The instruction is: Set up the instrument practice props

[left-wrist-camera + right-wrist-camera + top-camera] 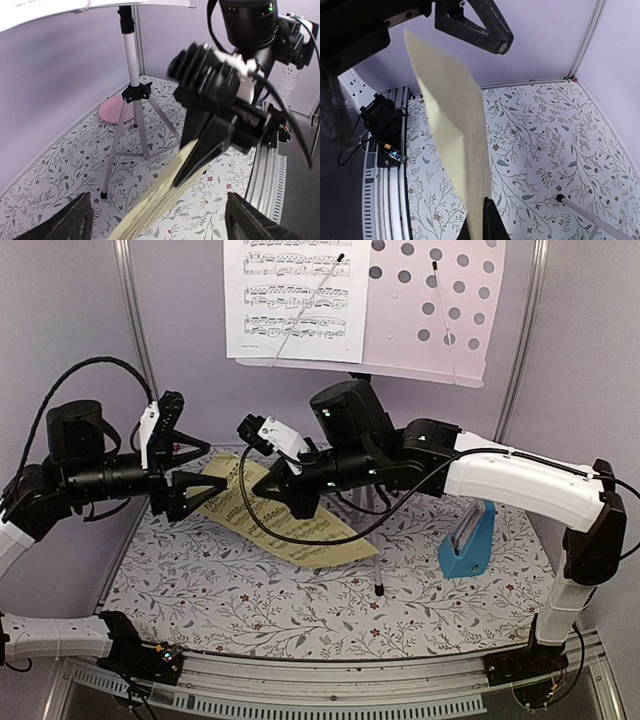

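Note:
The silver tripod music stand (131, 75) stands at the back, and its perforated pale desk (440, 310) carries the white sheet (295, 295). My right gripper (262, 490) is shut on the yellow sheet (290, 520) and holds it above the table. In the right wrist view the sheet (452, 130) rises edge-on from my right gripper (482, 222). My left gripper (212, 468) is open, with the sheet's free end between its spread fingers (70, 222), not touching. The blue metronome (468, 540) stands on the table to the right.
A pink round plate (114, 107) lies behind the tripod by the back wall. A stand leg (378, 575) ends mid-table and also shows in the right wrist view (592, 218). Purple walls enclose the floral table cover (250, 610). A metal rail (330, 695) runs along the near edge.

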### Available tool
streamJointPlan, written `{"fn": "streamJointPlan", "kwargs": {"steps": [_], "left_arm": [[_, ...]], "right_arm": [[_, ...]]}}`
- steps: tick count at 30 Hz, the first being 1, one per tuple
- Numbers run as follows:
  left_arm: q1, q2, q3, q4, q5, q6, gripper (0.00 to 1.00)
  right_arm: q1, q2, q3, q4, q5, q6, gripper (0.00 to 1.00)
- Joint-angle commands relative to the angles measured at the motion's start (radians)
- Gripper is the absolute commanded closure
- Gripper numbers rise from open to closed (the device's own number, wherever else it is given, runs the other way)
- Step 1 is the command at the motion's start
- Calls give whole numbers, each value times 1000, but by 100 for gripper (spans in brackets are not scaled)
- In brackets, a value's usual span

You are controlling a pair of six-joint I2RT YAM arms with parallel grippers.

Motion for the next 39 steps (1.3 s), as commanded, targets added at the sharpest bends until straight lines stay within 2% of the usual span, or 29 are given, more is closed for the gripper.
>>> {"fn": "streamJointPlan", "kwargs": {"steps": [1,7,10,13,15,18,23,29,34,39], "left_arm": [[-10,-156,-157,258,-74,-86,4],[-9,-187,-224,346,-77,-144,4],[-11,-196,-283,458,49,-166,4],[-13,-168,-342,617,206,-217,10],[-22,-128,-345,687,260,-232,16],[-41,-70,-322,759,300,-232,23],[-102,-16,-300,872,346,-229,27],[-146,0,-294,883,308,-212,22],[-138,-73,-332,837,222,-209,11],[-137,-42,-327,851,280,-242,10]], "right_arm": [[-26,-197,-139,184,-106,75,100],[-69,-450,-367,418,-240,159,100],[-80,-554,-455,505,-253,205,100],[-94,-643,-537,607,-263,254,100],[-99,-683,-573,672,-266,290,100],[-102,-715,-585,694,-254,304,100],[-109,-742,-597,713,-230,305,100],[-117,-752,-609,713,-203,298,100],[-125,-794,-636,696,-177,285,100],[-132,-812,-647,682,-178,290,100]]}}
